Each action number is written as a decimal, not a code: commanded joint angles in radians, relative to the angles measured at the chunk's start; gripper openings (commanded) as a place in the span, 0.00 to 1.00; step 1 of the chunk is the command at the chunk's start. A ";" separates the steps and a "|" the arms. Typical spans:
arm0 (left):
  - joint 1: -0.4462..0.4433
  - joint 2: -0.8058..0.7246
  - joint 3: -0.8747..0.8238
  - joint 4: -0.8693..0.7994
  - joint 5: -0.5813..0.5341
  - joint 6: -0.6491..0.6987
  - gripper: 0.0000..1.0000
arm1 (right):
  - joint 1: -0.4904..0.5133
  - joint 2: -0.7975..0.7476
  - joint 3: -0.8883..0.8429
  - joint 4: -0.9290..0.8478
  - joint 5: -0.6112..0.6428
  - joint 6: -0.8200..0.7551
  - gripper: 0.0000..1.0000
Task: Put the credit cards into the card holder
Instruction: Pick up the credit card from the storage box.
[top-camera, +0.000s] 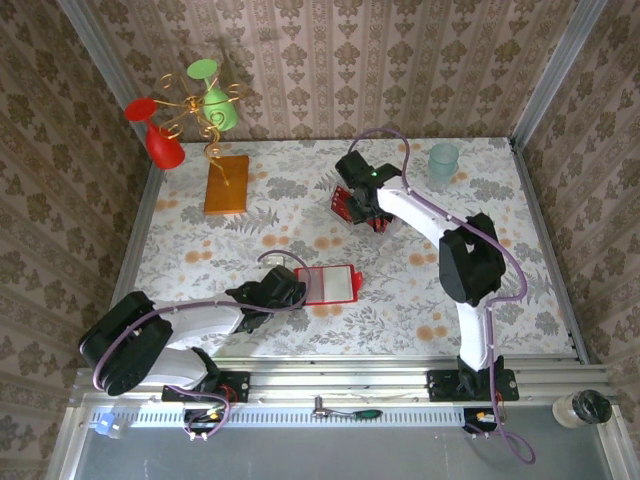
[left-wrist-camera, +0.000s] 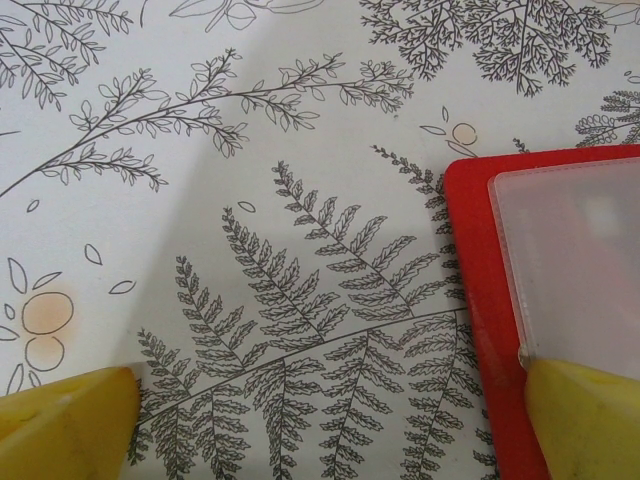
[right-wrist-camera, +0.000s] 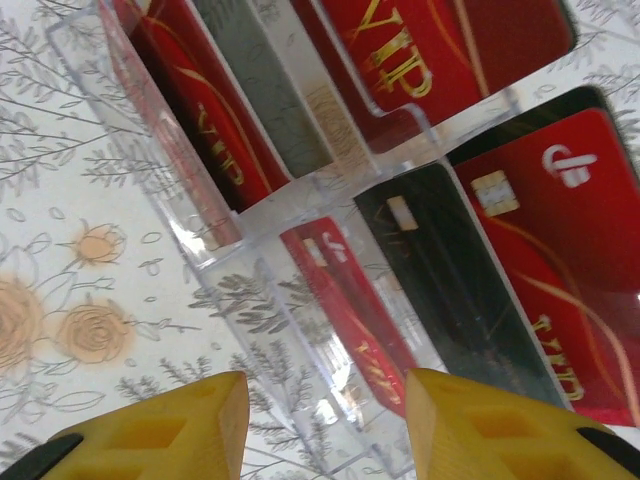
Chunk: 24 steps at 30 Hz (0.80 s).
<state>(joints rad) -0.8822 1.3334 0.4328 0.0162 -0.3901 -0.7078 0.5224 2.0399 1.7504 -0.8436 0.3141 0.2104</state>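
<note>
A staged robot test cell: wallpapered walls (top-camera: 400, 60) enclose a floral tabletop (top-camera: 200, 250) fronted by aluminium rails (top-camera: 350, 375).

A floral tabletop (top-camera: 520, 300) carries an orange-brown slab (top-camera: 227, 184) at back left, with a gold wire stand (top-camera: 205, 120) of red and green cups by it. A pale cup (top-camera: 443, 160) stands back right. A clear rack (right-wrist-camera: 190, 225) sits mid-tabletop, and a jar (top-camera: 580, 408) stands past the front right corner.

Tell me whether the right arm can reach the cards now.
Probably yes: its tool hangs right over the cards, jaws apart, and the clear rack holding them looks open toward it.
</note>
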 joint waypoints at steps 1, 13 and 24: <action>0.006 -0.008 -0.003 -0.001 -0.020 -0.006 1.00 | 0.004 0.040 0.042 -0.057 0.088 -0.051 0.46; 0.006 -0.020 -0.003 -0.006 -0.022 -0.004 1.00 | 0.001 0.107 0.070 -0.070 0.102 -0.082 0.40; 0.005 -0.019 0.000 -0.007 -0.023 -0.004 1.00 | 0.001 0.090 0.078 -0.072 0.061 -0.105 0.15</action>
<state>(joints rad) -0.8822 1.3300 0.4328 0.0158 -0.3923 -0.7074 0.5224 2.1281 1.7950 -0.8822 0.3874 0.1253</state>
